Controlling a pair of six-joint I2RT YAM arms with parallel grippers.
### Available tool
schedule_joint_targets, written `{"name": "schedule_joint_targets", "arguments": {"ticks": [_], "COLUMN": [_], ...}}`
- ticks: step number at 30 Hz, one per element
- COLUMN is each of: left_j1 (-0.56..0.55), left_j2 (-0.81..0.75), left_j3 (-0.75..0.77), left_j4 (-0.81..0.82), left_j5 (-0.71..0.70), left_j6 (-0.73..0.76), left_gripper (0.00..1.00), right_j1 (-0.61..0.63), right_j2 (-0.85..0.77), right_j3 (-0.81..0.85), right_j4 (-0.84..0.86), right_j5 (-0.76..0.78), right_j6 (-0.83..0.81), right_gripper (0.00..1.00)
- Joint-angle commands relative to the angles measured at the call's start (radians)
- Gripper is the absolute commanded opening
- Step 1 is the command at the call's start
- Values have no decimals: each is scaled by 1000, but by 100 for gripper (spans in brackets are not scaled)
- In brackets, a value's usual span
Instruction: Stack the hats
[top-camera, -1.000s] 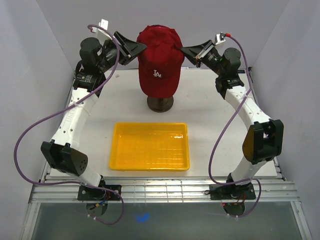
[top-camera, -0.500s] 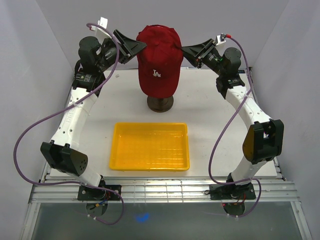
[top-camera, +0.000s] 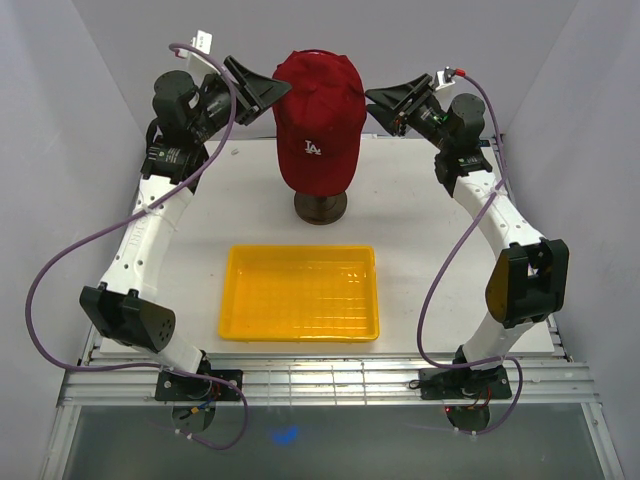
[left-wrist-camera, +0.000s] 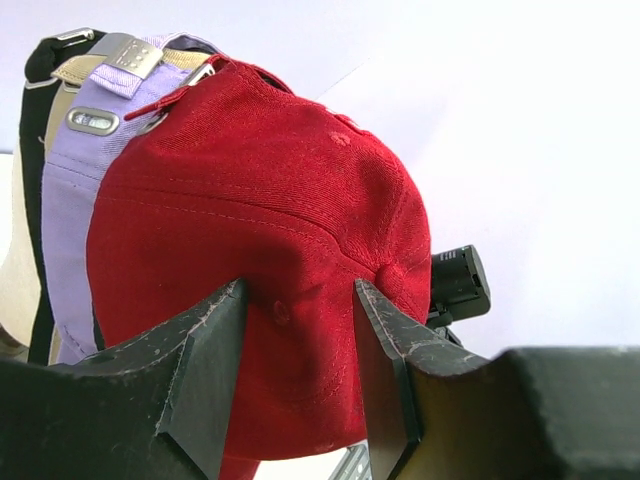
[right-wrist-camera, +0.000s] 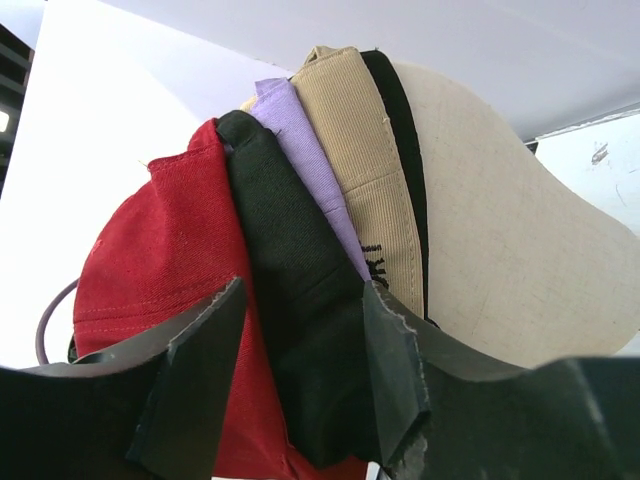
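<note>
Left gripper (left-wrist-camera: 298, 295) and right gripper (right-wrist-camera: 305, 290) both have jaws apart beside the red cap (top-camera: 318, 100). A finger snagging fabric on retreat could yank the whole pile (right-wrist-camera: 300, 150) crooked.

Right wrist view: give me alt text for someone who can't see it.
A red cap sits outermost on a stack with a lavender cap, tan cap and black cap, all on a cream mannequin head. The right tool stands open in the foreground, framing the stack.
</note>
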Motion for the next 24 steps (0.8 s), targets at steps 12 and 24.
{"name": "schedule_joint_targets", "arguments": {"ticks": [12,24], "left_j1": [49,62], "left_j2": [-86,-89], "left_j3": [41,46], "left_j4": [-26,-22], "left_j5": [15,34], "left_j6": [40,36], "left_gripper": [58,58], "right_j1": [-25,-46], "right_j2": [-85,-126], "right_j3": [26,-3], "right_j4": [7,-25], "right_j5": [16,13], "right_j6": [20,6], "right_gripper": [70,72]}}
